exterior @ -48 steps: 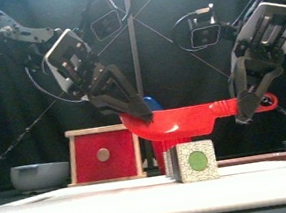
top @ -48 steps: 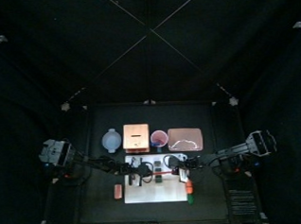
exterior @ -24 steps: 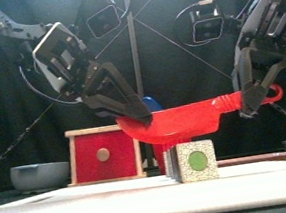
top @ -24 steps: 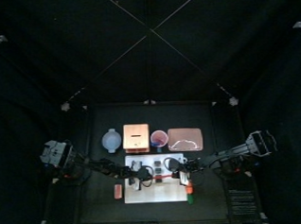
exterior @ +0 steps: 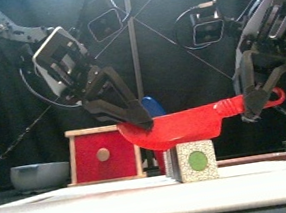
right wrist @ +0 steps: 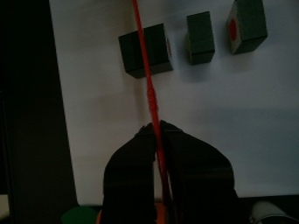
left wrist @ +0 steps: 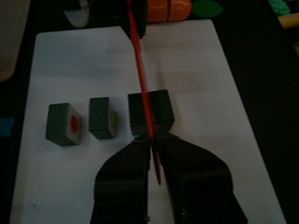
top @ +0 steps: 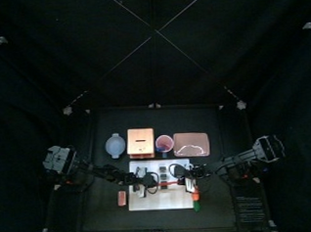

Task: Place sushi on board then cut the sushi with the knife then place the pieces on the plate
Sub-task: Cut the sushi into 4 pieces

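holding thin red knife (exterior: 176, 126) over blocky sushi (exterior: 191, 160)

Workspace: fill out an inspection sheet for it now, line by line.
Surface: a white cutting board lies at the front of the black table.
Job's things: three sushi pieces stand apart on the board. The red knife hangs along the largest piece; whether they touch cannot be told. The pink tray lies behind the board.
Clutter: wooden box, blue-grey bowl and red cup in the back row; an orange toy at the right edge of the board.
Hands: left hand and right hand are both shut on the knife, one at each end.
Cables: black ones loop along both arms.
Surroundings: black curtains.
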Action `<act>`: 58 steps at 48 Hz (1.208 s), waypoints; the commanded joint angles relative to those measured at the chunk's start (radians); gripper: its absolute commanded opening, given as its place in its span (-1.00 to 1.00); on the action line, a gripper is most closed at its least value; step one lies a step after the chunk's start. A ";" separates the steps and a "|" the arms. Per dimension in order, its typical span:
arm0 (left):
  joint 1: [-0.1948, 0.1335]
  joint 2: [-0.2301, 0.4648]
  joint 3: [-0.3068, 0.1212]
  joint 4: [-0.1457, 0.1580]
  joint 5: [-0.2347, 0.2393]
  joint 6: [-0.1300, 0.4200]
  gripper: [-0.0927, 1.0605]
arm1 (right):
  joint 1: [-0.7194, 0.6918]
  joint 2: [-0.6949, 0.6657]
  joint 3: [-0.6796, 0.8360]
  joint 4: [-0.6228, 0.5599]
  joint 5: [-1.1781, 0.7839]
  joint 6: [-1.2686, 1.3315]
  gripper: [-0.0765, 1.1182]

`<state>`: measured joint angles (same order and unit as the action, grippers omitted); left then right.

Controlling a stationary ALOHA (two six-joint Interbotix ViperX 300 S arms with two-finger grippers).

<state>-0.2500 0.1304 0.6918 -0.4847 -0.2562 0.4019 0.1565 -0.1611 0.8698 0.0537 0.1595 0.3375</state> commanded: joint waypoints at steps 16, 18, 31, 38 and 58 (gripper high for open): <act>-0.012 0.028 -0.029 -0.026 -0.006 0.000 0.06 | 0.011 0.071 -0.014 0.017 -0.009 0.015 -0.23; -0.014 0.034 -0.029 -0.034 -0.005 0.000 0.06 | 0.012 0.087 -0.017 0.020 -0.009 0.015 -0.23; -0.014 0.058 -0.031 -0.049 0.018 0.000 0.06 | 0.021 0.135 -0.035 0.023 -0.009 0.015 -0.23; -0.014 0.048 -0.032 -0.060 0.048 0.000 0.06 | 0.031 0.130 -0.043 0.031 -0.009 0.015 -0.23; -0.046 0.026 -0.041 -0.074 0.064 0.000 0.06 | 0.074 0.123 -0.058 0.074 -0.005 0.015 -0.23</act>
<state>-0.2838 0.1841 0.6703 -0.5568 -0.1902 0.4004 0.2286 -0.0107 0.8237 0.1212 0.1534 0.3497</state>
